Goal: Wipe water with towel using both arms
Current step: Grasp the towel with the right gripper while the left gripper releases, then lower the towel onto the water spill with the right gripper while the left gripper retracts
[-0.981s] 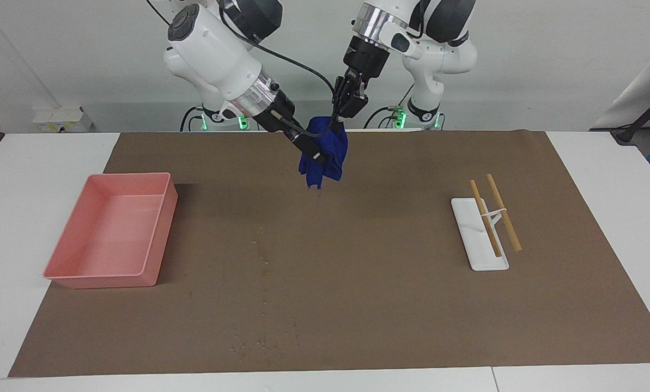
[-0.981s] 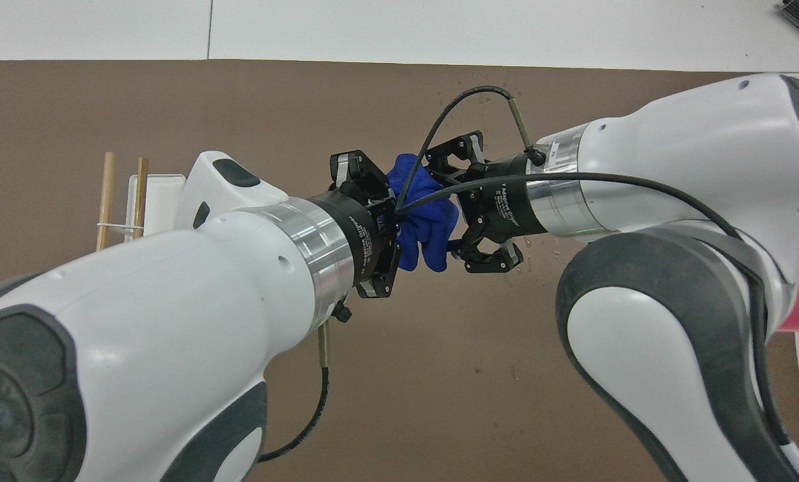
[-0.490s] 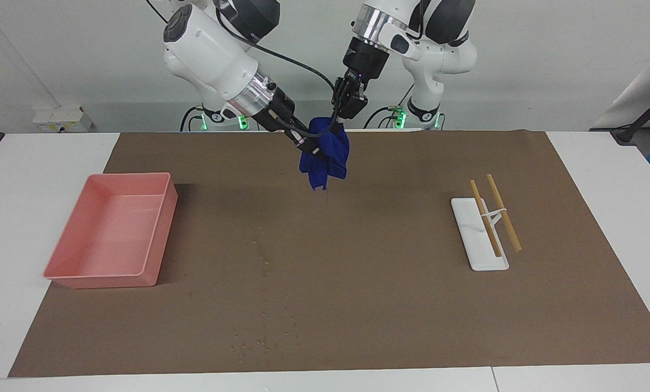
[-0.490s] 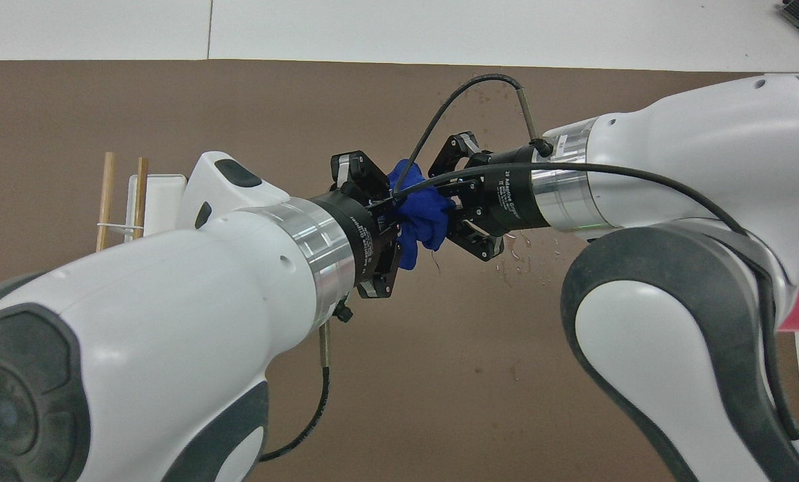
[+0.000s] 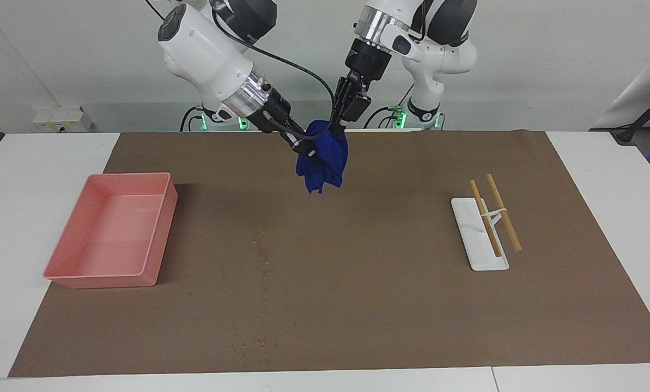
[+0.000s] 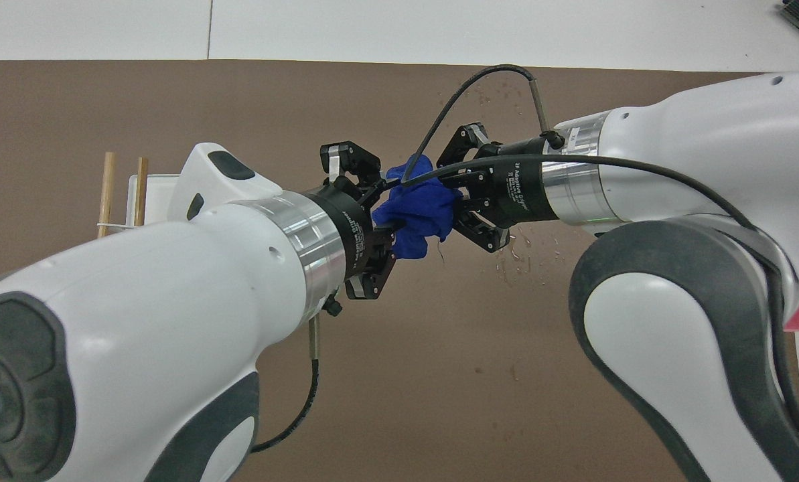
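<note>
In the facing view, the small royal-blue cloth towel [image 5: 323, 158] hangs in the air between the two arms, over the brown paper mat [image 5: 390, 294] at its edge nearest the robots. The right gripper [image 5: 307, 150] is clamped on the towel's folds, apparently taking it over for wiping. The left gripper [image 5: 340, 128] sits at the towel's top; whether its fingers grip or have let go cannot be told here. The water [image 5: 262, 343], a thin trail of pale specks, lies on the mat farther from the robots than the towel. A pink plastic tray [image 5: 161, 234] stands toward the right arm's end, and a white holder with two wooden sticks [image 5: 480, 239] toward the left arm's end; neither blocks the way to the droplets.

In the overhead view, the towel [image 6: 412, 214] is bunched between the left gripper [image 6: 380, 224] and the right gripper [image 6: 458, 204]. The bulky arms hide much of the mat below, and droplets [image 6: 516, 258] glisten beside the right gripper.
</note>
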{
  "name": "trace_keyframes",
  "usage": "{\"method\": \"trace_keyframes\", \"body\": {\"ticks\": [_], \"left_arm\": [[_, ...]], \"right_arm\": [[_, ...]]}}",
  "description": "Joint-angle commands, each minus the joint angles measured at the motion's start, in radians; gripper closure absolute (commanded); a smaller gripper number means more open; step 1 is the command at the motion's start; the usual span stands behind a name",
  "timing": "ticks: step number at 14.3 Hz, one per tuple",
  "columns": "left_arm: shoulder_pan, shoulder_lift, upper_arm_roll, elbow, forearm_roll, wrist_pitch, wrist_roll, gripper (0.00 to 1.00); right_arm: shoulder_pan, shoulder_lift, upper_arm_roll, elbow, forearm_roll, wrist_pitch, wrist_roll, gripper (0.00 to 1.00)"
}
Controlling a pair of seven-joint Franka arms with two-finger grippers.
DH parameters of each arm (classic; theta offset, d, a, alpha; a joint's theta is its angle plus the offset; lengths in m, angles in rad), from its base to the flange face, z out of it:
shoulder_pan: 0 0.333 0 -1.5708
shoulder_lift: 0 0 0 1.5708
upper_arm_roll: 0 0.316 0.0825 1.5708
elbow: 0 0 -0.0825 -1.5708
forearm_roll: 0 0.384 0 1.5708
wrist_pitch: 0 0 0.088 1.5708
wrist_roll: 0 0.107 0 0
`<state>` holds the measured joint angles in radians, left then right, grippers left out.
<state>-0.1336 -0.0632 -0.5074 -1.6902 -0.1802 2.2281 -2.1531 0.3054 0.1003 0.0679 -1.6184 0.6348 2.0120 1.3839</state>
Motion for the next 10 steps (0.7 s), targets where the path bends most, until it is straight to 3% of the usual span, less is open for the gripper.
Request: {"method": "trace_keyframes", "body": {"ticks": [1,6,10], "left_arm": [[0.038,0.000,0.003,0.000,0.007,-0.018,0.086,0.00],[0.175,-0.010,0.006,0.000,0.004,-0.177,0.378,0.00],[0.300,-0.027,0.006,-0.011,0.002,-0.341,0.704,0.00]], "right_arm": [[-0.037,-0.004,0.006,-0.009,0.008,0.019,-0.042,1.00],[-0.074,0.076,0.006,0.014,-0.055,0.045,-0.147,1.00],[-0.133,0.237,0.004,0.156,-0.081,0.048,-0.204,1.00]]}}
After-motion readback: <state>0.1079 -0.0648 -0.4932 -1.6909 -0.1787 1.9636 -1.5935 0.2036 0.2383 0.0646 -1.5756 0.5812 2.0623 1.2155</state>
